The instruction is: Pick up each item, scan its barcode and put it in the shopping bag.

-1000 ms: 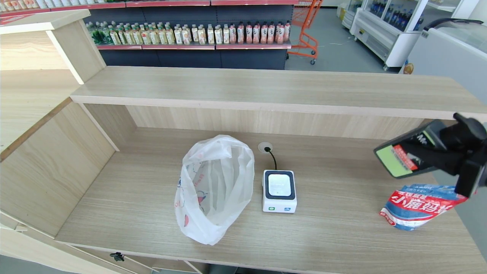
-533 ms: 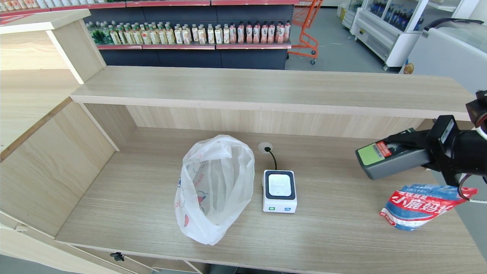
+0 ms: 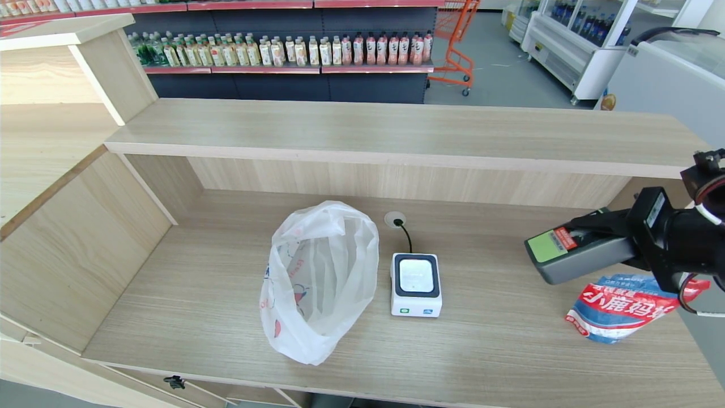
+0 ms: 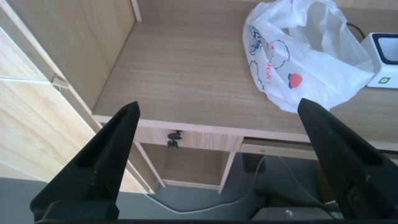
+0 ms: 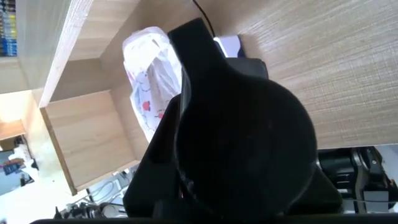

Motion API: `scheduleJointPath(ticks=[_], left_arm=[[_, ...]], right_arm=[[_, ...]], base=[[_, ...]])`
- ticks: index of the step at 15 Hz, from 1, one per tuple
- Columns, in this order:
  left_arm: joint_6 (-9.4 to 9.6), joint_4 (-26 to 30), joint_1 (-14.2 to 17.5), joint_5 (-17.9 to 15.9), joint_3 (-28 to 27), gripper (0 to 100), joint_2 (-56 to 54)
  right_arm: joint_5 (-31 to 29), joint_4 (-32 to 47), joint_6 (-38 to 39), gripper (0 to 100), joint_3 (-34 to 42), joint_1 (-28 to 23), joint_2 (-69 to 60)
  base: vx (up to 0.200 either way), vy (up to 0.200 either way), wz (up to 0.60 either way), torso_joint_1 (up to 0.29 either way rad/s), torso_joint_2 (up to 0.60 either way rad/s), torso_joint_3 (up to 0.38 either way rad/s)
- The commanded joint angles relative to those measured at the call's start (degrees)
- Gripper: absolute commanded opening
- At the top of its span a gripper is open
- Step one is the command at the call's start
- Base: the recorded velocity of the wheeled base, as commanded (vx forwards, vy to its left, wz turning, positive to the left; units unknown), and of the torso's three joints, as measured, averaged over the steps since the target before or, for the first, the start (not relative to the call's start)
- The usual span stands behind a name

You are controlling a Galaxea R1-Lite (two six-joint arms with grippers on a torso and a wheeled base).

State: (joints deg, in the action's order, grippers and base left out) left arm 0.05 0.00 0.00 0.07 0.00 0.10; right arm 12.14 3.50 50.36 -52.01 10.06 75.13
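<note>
My right gripper (image 3: 609,241) is shut on a dark grey box (image 3: 572,255) with a green end label, held lying on its side above the right part of the counter. The box (image 5: 242,143) looms dark and close in the right wrist view. The white barcode scanner (image 3: 416,283) sits at the counter's middle, well to the left of the box. An open white shopping bag (image 3: 317,280) stands just left of the scanner. A red, white and blue pouch (image 3: 626,306) lies on the counter under the right arm. My left gripper (image 4: 217,155) hangs open above the counter's front edge, holding nothing.
A raised wooden ledge (image 3: 396,133) runs along the back of the counter (image 3: 481,340), with a wooden side wall (image 3: 79,249) on the left. The scanner's cable (image 3: 403,232) leads to a hole behind it. Store shelves with bottles (image 3: 283,51) stand beyond.
My right gripper has turned the box from tilted upright to lying on its side, lowered it a little and carried it slightly left. The bag, scanner and pouch have stayed put.
</note>
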Motion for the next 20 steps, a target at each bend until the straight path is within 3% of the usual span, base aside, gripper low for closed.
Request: scheduleJointPath(ticks=[1, 7, 9, 11, 14, 17, 20], left_arm=[[0.04, 0.0, 0.0, 0.0, 0.0, 100, 0.0], [-0.05, 0.0, 0.0, 0.0, 0.0, 100, 0.0], [-0.05, 0.0, 0.0, 0.0, 0.0, 100, 0.0], [-0.05, 0.0, 0.0, 0.0, 0.0, 100, 0.0], [-0.05, 0.0, 0.0, 0.0, 0.0, 100, 0.0], [-0.05, 0.0, 0.0, 0.0, 0.0, 100, 0.0], [-0.05, 0.0, 0.0, 0.0, 0.0, 100, 0.0]], right_arm=[[-0.1, 0.4, 0.0, 0, 0.1, 0.4, -1.0], [-0.5, 3.2, 0.0, 0, 0.5, 1.7, -1.5], [-0.6, 4.9, -0.7, 0, 0.4, 1.8, -1.7], [-0.7, 4.9, -7.6, 0, 1.6, 1.9, -0.8], [-0.5, 4.1, -25.4, 0, 3.5, 2.7, 3.1], [-0.3, -1.7, -29.4, 0, 1.2, 6.8, 10.4], [-0.5, -16.1, -31.5, 0, 1.1, 10.4, 21.5]], base=[[0.0, 0.2, 0.0, 0.002, 0.01, 0.002], [0.0, 0.2, 0.0, 0.003, 0.0, 0.002], [0.0, 0.0, 0.0, 0.0, 0.0, 0.0], [0.0, 0.0, 0.0, 0.0, 0.0, 0.0], [0.0, 0.0, 0.0, 0.0, 0.0, 0.0], [0.0, 0.0, 0.0, 0.0, 0.0, 0.0], [0.0, 0.0, 0.0, 0.0, 0.0, 0.0]])
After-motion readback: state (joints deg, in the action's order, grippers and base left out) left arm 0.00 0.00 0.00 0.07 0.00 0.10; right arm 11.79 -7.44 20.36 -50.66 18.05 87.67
